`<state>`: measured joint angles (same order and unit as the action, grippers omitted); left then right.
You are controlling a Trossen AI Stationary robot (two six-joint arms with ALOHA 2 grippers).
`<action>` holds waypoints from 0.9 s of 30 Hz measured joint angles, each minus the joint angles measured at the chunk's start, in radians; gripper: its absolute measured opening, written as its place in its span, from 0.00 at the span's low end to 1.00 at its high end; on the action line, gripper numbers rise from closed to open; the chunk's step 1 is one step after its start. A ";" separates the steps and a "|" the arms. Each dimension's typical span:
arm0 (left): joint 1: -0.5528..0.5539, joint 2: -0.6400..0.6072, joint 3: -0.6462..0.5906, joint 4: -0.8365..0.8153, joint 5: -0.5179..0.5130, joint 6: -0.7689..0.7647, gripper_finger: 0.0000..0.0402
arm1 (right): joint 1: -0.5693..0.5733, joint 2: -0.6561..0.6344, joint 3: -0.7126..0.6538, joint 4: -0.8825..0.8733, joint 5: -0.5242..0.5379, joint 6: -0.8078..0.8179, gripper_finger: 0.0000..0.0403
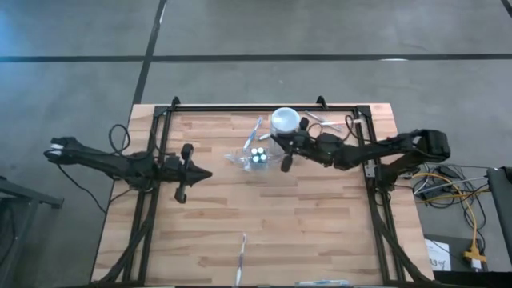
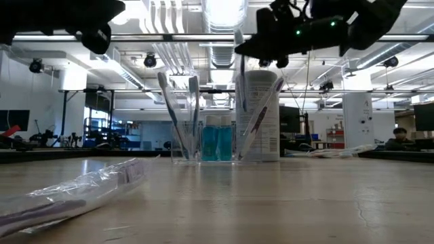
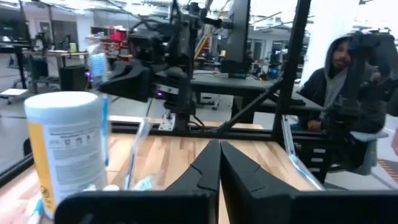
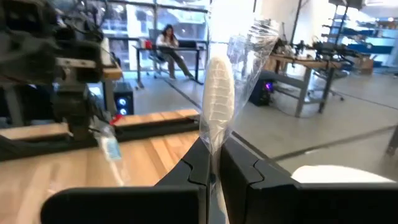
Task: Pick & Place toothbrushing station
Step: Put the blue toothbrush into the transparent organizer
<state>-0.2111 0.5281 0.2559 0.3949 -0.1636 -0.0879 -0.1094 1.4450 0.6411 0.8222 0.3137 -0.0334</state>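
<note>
the right gripper (image 1: 286,162) has its fingers pinched on a wrapped toothbrush (image 4: 217,93), hanging over the clear holder (image 1: 258,156) beside the white cup (image 1: 284,122). this looks like the placing step; next it should lower the brush straight into the holder (tubes already crowd it). the left gripper (image 1: 200,175) waits over the counter (image 1: 320,232), fingers together, empty.

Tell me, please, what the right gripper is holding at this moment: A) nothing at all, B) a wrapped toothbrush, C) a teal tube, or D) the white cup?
B: the right wrist view shows the right gripper shut on a wrapped toothbrush, whose bristled head stands up in clear film above the fingers.
</note>
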 joint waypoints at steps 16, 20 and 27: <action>-0.001 -0.057 -0.032 -0.040 0.129 -0.002 0.04 | -0.012 0.123 0.042 0.046 0.007 0.007 0.03; -0.001 -0.057 -0.033 -0.064 0.150 -0.002 0.03 | 0.005 0.119 0.035 0.039 0.005 -0.065 0.03; -0.001 -0.057 -0.033 -0.083 0.216 -0.024 0.02 | 0.046 0.112 0.034 0.127 -0.013 -0.206 0.03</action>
<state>-0.2119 0.4713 0.2234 0.3116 0.0522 -0.1121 -0.0631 1.5566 0.6754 0.9494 0.3002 -0.2399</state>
